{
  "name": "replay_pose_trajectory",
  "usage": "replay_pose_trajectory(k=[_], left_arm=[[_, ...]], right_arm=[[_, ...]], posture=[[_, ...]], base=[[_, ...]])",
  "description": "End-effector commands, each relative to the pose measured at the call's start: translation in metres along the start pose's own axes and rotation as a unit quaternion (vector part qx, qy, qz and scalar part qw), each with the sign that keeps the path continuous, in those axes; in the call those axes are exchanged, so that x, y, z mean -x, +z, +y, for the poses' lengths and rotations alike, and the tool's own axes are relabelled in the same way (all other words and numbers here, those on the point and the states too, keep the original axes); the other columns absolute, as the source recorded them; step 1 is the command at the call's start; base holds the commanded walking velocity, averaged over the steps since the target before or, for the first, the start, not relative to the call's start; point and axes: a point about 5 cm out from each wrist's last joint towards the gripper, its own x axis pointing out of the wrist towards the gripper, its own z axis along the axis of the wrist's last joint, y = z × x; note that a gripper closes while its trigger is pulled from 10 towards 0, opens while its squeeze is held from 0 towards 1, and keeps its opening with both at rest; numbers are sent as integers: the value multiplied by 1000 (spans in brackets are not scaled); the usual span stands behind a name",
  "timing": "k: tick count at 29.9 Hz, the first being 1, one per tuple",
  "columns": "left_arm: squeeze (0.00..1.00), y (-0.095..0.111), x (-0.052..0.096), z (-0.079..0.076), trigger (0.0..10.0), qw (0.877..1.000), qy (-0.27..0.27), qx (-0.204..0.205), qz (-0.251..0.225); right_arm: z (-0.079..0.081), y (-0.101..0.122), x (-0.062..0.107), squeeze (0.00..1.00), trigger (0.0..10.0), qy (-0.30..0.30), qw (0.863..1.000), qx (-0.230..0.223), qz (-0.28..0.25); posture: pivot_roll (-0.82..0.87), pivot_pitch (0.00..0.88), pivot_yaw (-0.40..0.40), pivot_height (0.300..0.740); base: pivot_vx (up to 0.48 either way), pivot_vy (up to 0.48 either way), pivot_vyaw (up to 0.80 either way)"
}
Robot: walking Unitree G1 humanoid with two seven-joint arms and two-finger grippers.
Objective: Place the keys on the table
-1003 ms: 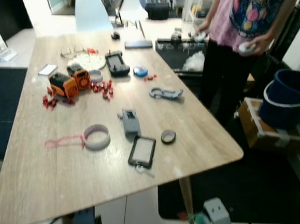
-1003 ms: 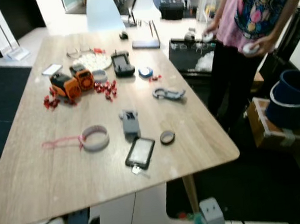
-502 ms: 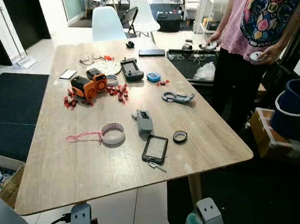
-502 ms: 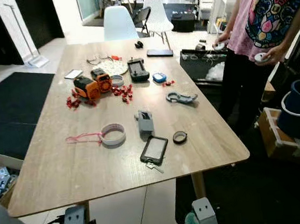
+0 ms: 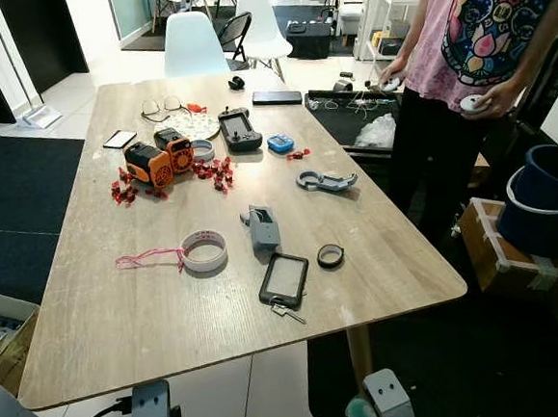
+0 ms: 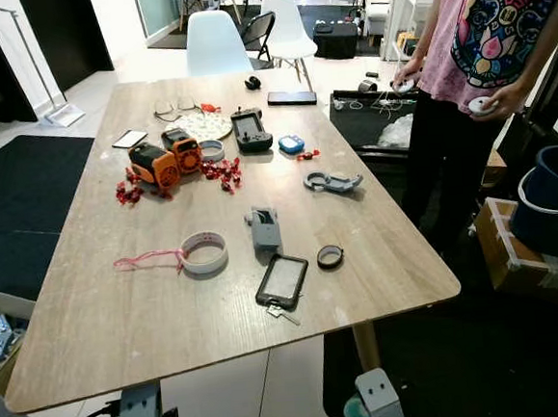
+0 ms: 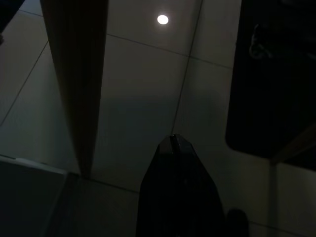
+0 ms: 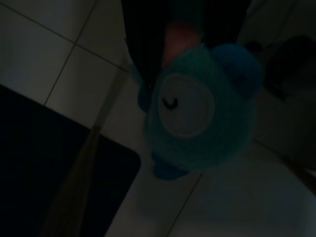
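So the big wooden bench (image 5: 123, 317) is littered with stuff: orange gadgets (image 5: 159, 160), a tape roll (image 5: 204, 251), a black card holder (image 5: 284, 280) with a small key (image 5: 287, 311) beside it near the front edge, and a person (image 5: 461, 69) stands at its right side. Both arms hang low below the front edge. The left gripper (image 7: 174, 143) has its fingers pressed together over the tiled floor (image 7: 143, 89), while the right gripper (image 8: 170, 59) is clamped around a teal plush keychain (image 8: 197, 113), well below the benchtop.
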Motion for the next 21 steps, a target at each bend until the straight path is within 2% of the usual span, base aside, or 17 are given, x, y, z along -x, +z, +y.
replay_pose_trajectory(k=[1, 12, 13, 21], left_arm=[[0, -6, 4, 1, 10000, 1000, 3, -1, 8], [0, -6, 5, 1, 10000, 1000, 4, -1, 3], [0, -6, 5, 1, 10000, 1000, 4, 2, 3], [0, -7, 5, 1, 10000, 1000, 3, 4, 4]], right_arm=[[0, 1, 0, 0, 10000, 5, 1000, 8, -2], [3, -1, 0, 0, 10000, 8, 1000, 11, -2], [0, -1, 0, 0, 10000, -3, 1000, -13, 1], [1, -1, 0, 0, 10000, 4, 1000, -4, -2]], posture=[[81, 40, -56, 740], [82, 41, -58, 740], [82, 41, -57, 740], [82, 43, -59, 740]], base=[[0, 0, 800], [0, 0, 800], [0, 0, 0], [0, 0, 0]])
